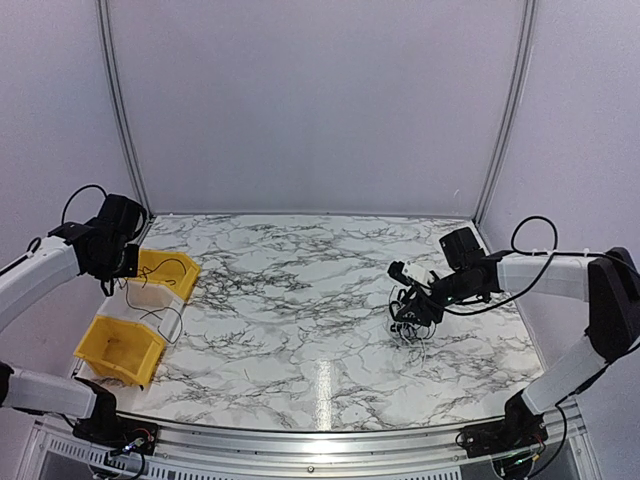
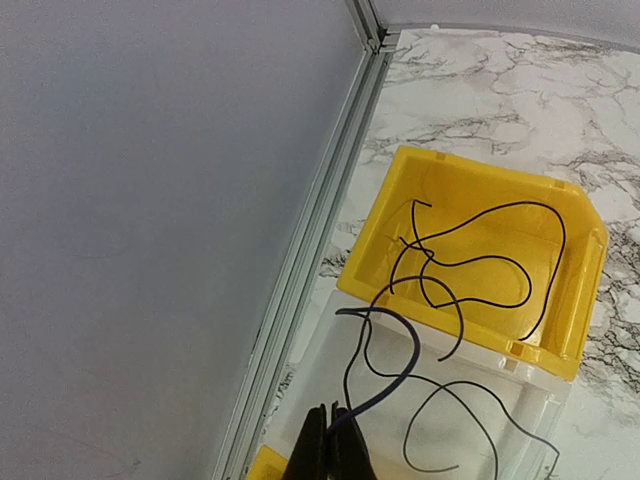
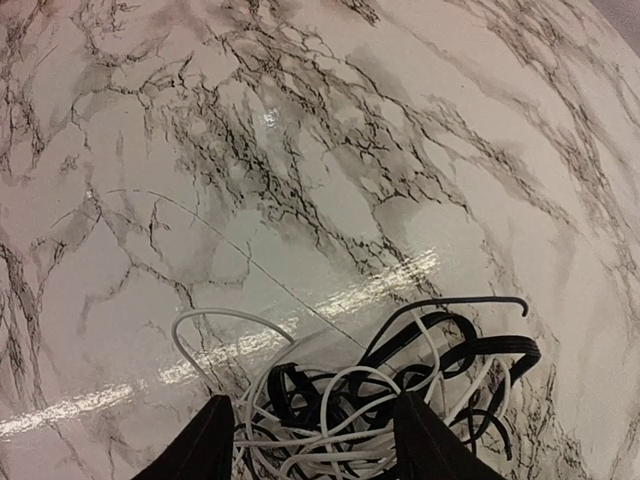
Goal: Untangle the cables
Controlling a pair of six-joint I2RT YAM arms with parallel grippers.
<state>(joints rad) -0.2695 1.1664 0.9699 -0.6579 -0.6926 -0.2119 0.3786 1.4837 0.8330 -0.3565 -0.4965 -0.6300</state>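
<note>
Marble table [image 1: 300, 300]. A yellow bin [image 2: 480, 170] lies just beyond my left pincer [image 2: 330, 445]. The tangled clump [image 3: 400, 385] sits between the part-open jaws of my right pincer [image 3: 312, 430], not yet gripped. My left pincer, closed, pinches one black strand [image 2: 412, 350]; next, I'd release it there.

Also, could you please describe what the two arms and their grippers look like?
The left arm and right arm have white tubular links, black joints and looping black wiring. The left gripper and right gripper have black tapered fingers. No markings show.
</note>
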